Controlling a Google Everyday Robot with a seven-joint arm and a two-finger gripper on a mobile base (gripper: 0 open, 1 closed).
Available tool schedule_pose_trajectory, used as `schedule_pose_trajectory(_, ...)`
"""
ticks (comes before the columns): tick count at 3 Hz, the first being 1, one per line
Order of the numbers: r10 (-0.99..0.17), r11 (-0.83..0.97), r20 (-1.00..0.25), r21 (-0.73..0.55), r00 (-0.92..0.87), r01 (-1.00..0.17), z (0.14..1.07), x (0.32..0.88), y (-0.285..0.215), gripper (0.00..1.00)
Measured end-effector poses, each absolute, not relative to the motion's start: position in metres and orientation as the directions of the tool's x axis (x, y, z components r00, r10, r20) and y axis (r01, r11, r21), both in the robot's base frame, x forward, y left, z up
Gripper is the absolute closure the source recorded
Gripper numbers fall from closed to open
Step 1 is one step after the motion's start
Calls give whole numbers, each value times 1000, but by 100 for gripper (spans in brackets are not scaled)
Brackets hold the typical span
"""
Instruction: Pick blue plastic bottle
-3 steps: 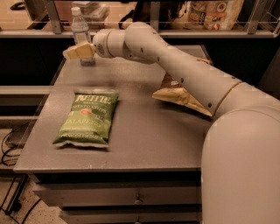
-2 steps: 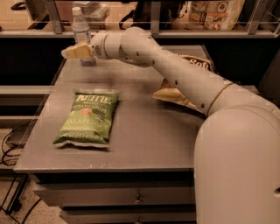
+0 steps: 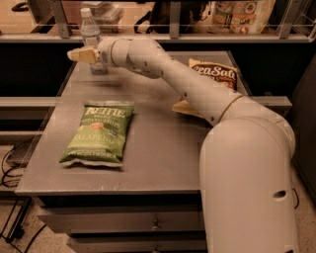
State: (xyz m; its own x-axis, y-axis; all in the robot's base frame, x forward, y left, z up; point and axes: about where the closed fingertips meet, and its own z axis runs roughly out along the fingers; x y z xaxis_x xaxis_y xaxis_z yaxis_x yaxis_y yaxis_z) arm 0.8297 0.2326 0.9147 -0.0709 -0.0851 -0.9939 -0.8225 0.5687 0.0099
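Note:
The blue plastic bottle (image 3: 91, 37), clear with a white cap and a pale label, stands upright at the back left corner of the grey table (image 3: 163, 153). My gripper (image 3: 82, 54) reaches in from the right and sits at the bottle's lower half, covering part of it. Its tan tip points left, just past the bottle. The white arm (image 3: 187, 89) stretches diagonally across the table from the lower right.
A green Kettle jalapeño chip bag (image 3: 98, 132) lies flat on the table's left. A brown sea salt chip bag (image 3: 217, 73) lies at the back right, partly under the arm. A railed shelf (image 3: 197, 35) with more bags (image 3: 242, 12) runs behind. Drawers (image 3: 123, 222) sit below.
The gripper has shifted slightly left and farther back, closer along the bottle's side. The bottle and the chip bags have not moved.

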Motion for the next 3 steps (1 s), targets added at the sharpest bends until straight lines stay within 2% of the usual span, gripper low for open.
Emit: schedule_pose_trajectory(3, -103, 576, -995, -56, -4, -815, 949, 830, 229, 88)
